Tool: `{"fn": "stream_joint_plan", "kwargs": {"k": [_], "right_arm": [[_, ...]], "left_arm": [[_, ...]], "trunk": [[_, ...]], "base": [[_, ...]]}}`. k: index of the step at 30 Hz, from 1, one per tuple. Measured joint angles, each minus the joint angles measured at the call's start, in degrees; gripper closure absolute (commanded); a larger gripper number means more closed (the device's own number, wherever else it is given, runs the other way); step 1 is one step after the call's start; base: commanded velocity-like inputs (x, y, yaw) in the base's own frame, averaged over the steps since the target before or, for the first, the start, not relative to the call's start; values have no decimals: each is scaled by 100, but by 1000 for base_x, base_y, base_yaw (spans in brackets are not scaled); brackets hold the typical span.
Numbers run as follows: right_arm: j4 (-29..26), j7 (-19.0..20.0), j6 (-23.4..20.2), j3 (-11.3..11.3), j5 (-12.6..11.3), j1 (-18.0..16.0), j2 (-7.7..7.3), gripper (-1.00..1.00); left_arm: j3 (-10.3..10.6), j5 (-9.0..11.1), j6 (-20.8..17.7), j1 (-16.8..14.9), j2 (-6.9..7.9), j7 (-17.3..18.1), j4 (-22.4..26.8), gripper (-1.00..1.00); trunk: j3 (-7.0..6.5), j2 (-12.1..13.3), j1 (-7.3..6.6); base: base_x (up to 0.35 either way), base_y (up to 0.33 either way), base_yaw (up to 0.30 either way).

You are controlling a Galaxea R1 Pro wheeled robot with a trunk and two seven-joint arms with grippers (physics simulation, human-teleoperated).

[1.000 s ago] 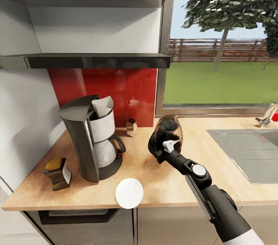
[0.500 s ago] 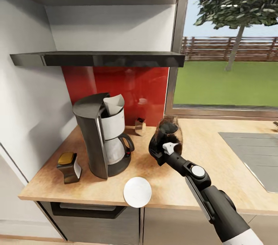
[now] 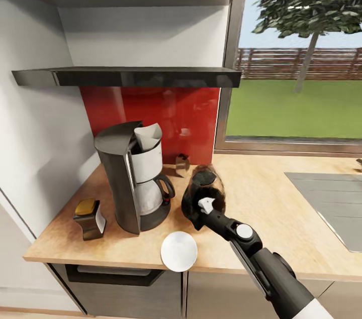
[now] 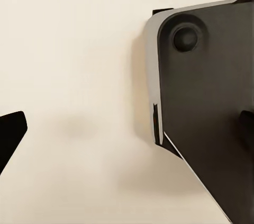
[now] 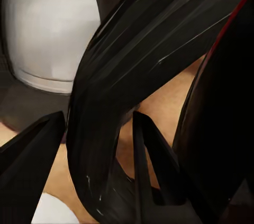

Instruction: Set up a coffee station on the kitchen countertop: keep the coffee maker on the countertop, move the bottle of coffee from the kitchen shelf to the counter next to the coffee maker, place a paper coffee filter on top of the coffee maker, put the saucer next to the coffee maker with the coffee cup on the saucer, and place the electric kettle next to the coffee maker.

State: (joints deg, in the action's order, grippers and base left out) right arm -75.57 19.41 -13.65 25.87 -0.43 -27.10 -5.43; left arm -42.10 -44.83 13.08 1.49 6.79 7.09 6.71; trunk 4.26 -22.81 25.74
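1. The right gripper grips the dark kettle by its handle, just right of the coffee maker on the counter.
2. A paper filter sits in the maker's top.
3. The saucer lies at the near edge.
4. The coffee bottle stands left of the maker.
5. The left gripper is open and empty.

Colours of the coffee station items.
Coffee maker: dark grey body, white carafe band. Paper filter and saucer: white. Kettle: black with brown sheen. Coffee bottle: dark, amber lid. Countertop: light wood; backsplash: red.
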Motion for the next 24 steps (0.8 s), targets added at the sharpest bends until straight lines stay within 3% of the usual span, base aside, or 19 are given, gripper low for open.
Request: {"fn": "stream_joint_plan", "kwargs": {"k": [6, 23, 24], "right_arm": [[1, -2, 1, 27, 9, 0, 1, 100], [103, -13, 34, 34, 14, -6, 34, 100], [103, -13, 34, 34, 15, -6, 34, -100]], "left_arm": [[2, 1, 0, 0, -8, 0, -5, -100], [6, 11, 0, 2, -9, 1, -5, -100], [6, 11, 0, 2, -9, 1, -5, -100]], "trunk": [[0, 1, 0], [-2, -3, 0], [-2, -3, 0]], "base": [[184, 31, 0], [5, 1, 0], [0, 0, 0]]}}
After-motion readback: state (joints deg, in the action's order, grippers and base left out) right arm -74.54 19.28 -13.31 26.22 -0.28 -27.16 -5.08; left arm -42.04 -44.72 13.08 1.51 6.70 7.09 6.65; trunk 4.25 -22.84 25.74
